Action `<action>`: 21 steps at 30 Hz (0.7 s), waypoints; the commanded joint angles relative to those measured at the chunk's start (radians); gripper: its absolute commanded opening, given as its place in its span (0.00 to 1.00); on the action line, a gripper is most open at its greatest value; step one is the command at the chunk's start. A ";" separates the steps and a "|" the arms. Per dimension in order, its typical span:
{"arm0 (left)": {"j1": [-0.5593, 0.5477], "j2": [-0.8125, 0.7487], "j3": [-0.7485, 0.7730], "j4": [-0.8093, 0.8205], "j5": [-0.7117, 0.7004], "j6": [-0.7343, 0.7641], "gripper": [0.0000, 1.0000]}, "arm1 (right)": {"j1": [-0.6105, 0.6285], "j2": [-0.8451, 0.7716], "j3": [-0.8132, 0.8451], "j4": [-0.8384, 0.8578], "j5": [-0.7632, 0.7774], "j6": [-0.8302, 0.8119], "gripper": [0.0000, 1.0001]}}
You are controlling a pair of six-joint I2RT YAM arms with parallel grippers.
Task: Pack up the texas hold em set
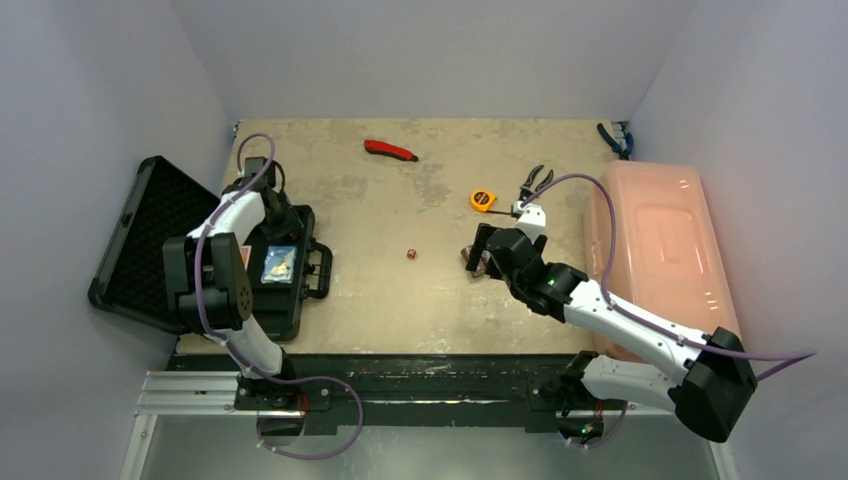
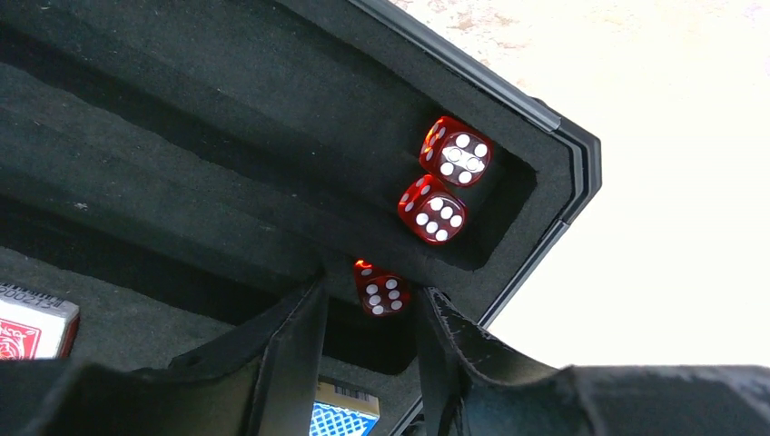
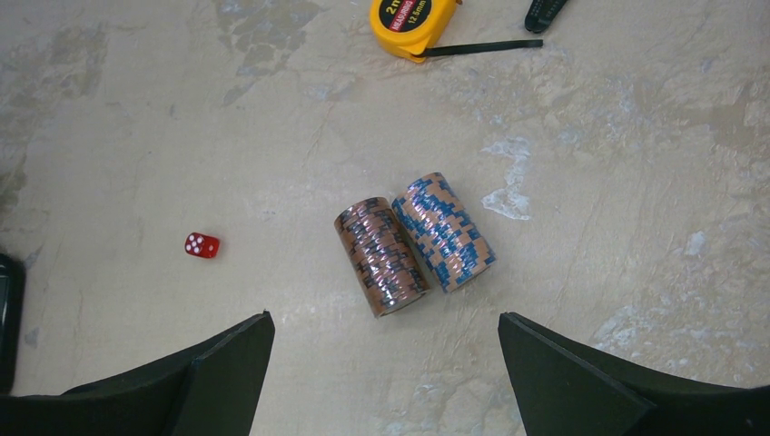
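Note:
The black case [image 1: 150, 235] lies open at the table's left edge, its lid folded out to the left. My left gripper [image 2: 372, 304] hovers inside it, open, its fingers either side of a red die [image 2: 381, 289] without touching it. Two more red dice [image 2: 454, 154] [image 2: 430, 211] sit in the foam slot just beyond. Card decks, one red [image 2: 32, 327] and one blue [image 2: 340, 413], lie in the foam. Two striped chip rolls [image 3: 381, 256] [image 3: 445, 232] lie side by side on the table. My right gripper [image 3: 386, 331] hangs over them, wide open and holding nothing. A loose red die [image 3: 202, 245] lies to their left.
A yellow tape measure [image 1: 482, 200] and black pliers [image 1: 535, 182] lie behind the chip rolls. A red-handled tool [image 1: 390, 150] is at the back centre, and blue-handled pliers [image 1: 615, 140] at the back right corner. A pink plastic bin [image 1: 660, 250] stands along the right edge.

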State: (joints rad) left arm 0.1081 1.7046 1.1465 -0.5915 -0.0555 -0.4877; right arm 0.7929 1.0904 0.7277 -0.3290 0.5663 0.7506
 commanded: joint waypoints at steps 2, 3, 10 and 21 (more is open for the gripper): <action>-0.011 -0.064 -0.023 0.049 0.080 -0.022 0.45 | 0.002 -0.024 -0.005 0.010 0.035 -0.007 0.99; -0.011 -0.069 -0.026 0.051 0.080 -0.022 0.46 | 0.002 -0.024 -0.005 0.010 0.035 -0.007 0.99; -0.011 -0.097 -0.030 0.050 0.094 -0.020 0.50 | 0.002 -0.024 -0.003 0.007 0.032 -0.005 0.99; -0.021 -0.168 -0.015 0.015 0.118 -0.003 0.50 | 0.002 -0.014 0.005 0.013 0.026 -0.008 0.99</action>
State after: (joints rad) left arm 0.0948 1.5974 1.1172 -0.5694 0.0280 -0.4881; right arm 0.7929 1.0904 0.7277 -0.3290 0.5659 0.7506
